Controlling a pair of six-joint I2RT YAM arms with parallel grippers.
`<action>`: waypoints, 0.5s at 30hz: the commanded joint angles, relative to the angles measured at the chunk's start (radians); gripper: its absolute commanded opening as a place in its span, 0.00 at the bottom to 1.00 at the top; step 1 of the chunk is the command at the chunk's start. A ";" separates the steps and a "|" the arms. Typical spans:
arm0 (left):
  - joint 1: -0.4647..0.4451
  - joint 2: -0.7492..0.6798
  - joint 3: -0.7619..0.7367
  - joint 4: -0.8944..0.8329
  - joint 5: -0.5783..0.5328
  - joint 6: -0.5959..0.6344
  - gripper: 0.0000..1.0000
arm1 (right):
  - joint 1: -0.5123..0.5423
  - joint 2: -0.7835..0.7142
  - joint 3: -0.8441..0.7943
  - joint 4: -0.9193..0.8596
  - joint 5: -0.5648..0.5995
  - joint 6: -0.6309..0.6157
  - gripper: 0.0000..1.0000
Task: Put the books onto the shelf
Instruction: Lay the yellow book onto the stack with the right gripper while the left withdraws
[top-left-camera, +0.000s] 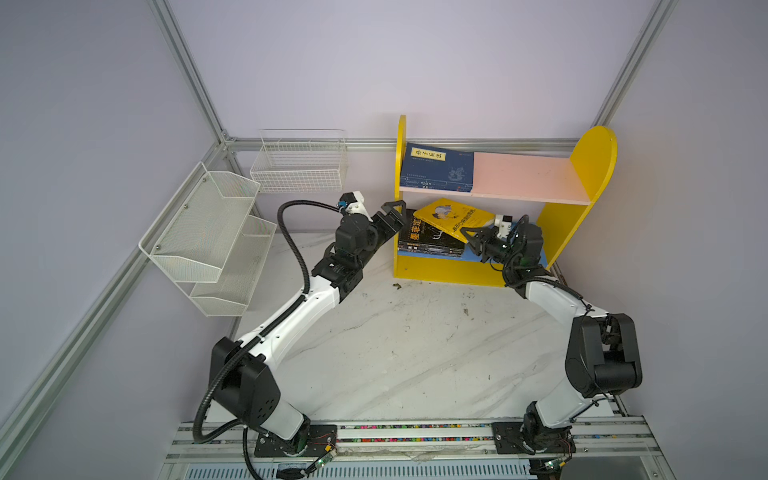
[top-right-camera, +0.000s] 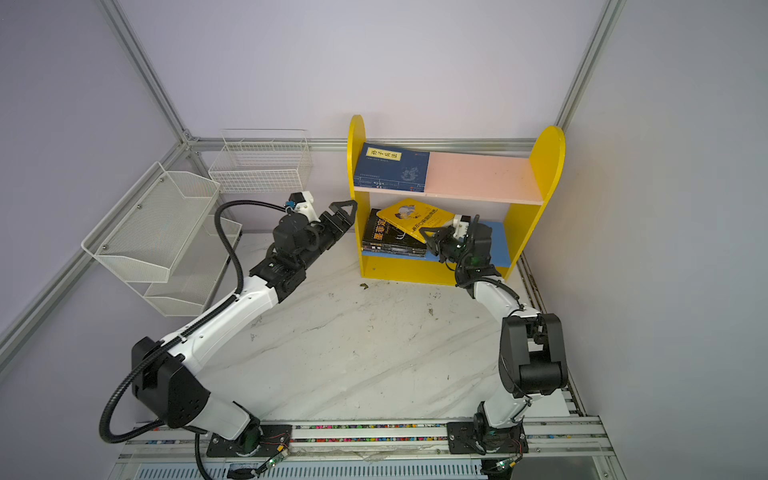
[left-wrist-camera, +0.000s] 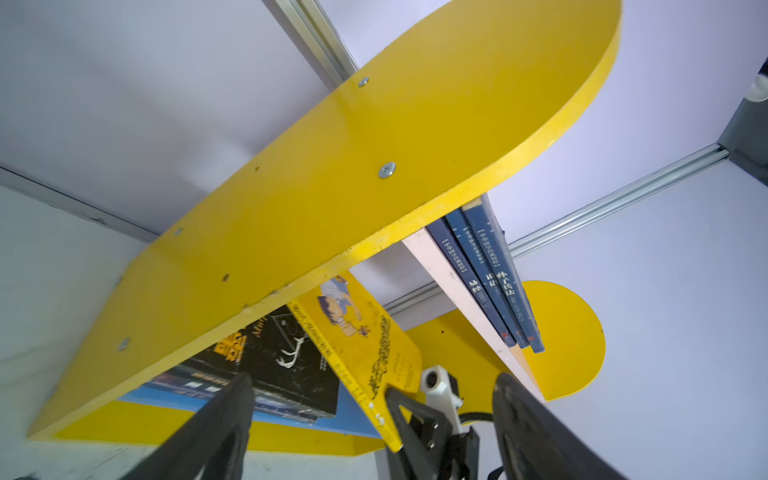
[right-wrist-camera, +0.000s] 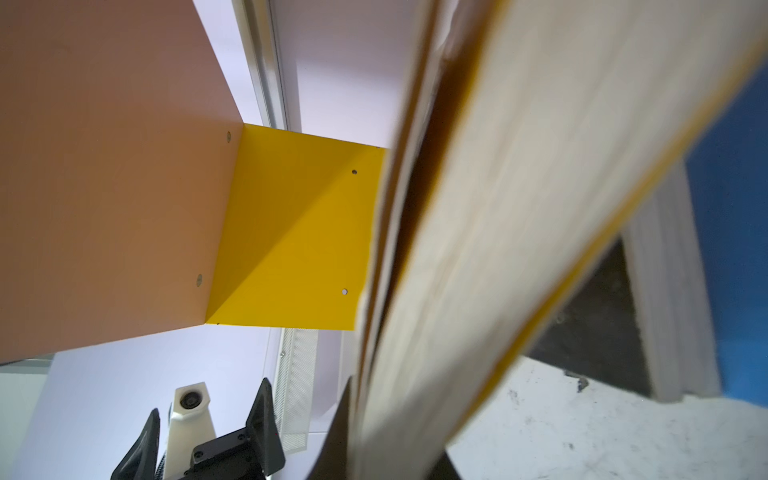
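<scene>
My right gripper (top-left-camera: 471, 240) is clenched on the yellow book's (top-left-camera: 455, 217) lower corner, the book tilted over the black stack (top-left-camera: 417, 239) on the shelf's (top-left-camera: 594, 166) blue board (top-right-camera: 500, 243). My left gripper (top-left-camera: 398, 215) hangs released just outside the shelf's left edge. The navy books (top-left-camera: 436, 168) lie on the pink board (top-left-camera: 523, 174) (right half bare).

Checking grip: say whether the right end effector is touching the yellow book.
Touching: right wrist view shows the right end effector shut on the yellow book.
</scene>
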 joint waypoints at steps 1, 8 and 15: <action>0.034 -0.122 -0.088 -0.140 -0.019 0.138 0.90 | -0.029 0.044 0.153 -0.233 -0.159 -0.265 0.09; 0.080 -0.229 -0.195 -0.160 -0.081 0.125 0.91 | -0.032 0.207 0.396 -0.503 -0.296 -0.525 0.09; 0.090 -0.237 -0.221 -0.153 -0.076 0.096 0.91 | -0.029 0.263 0.488 -0.628 -0.330 -0.651 0.08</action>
